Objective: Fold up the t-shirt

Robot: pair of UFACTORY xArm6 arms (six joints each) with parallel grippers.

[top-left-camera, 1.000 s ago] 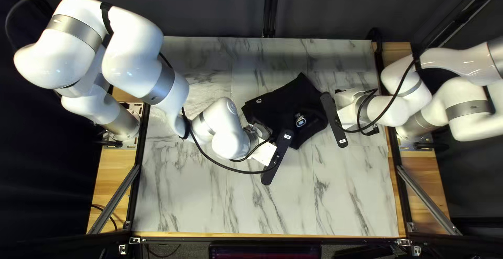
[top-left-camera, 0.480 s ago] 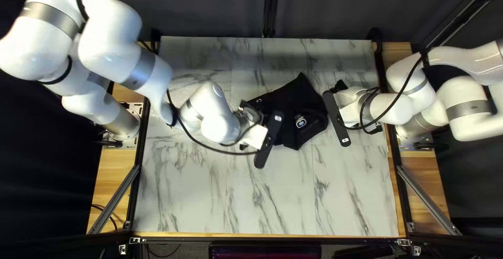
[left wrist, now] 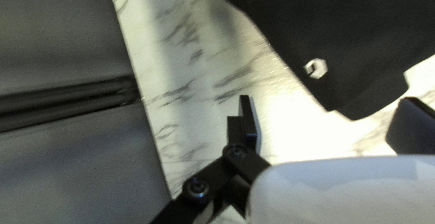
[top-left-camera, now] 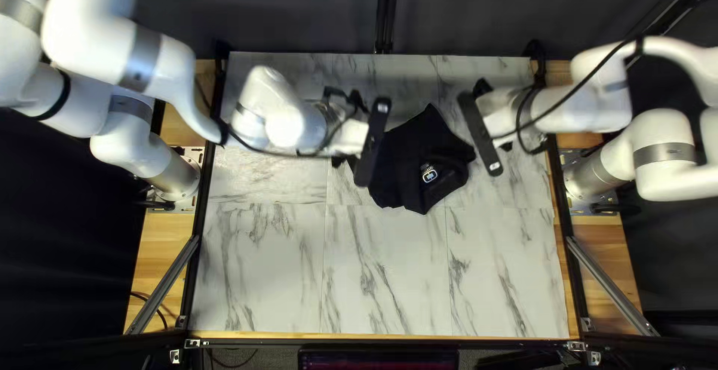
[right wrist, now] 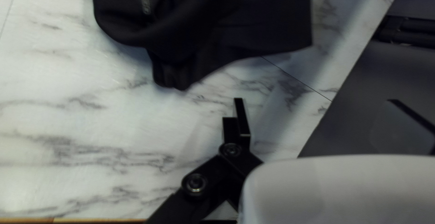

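The black t-shirt [top-left-camera: 420, 162] lies bunched on the table, a small logo on its upper side. Over its left edge in the top left view hovers my left gripper [top-left-camera: 372, 142]; my right gripper [top-left-camera: 480, 132] is at the cloth's right. In the left wrist view, the left gripper [left wrist: 330, 123] is open, and the t-shirt [left wrist: 358, 38], with a small white mark, lies ahead of its fingers. The right gripper [right wrist: 324, 120] is also open in the right wrist view, nothing between its fingers; the t-shirt [right wrist: 204, 29] lies ahead and to one side.
The marble-patterned table [top-left-camera: 389, 280] extends around the cloth, with wooden strips [top-left-camera: 161, 265] along its sides. A dark curtain [top-left-camera: 299, 11] hangs behind the far edge. Both arms reach inward from opposite sides.
My left gripper has moved off the shirt's near part, toward the far edge and leftward. My right gripper has shifted slightly toward the far edge. The cloth's left part lies as before, partly hidden by my left gripper.
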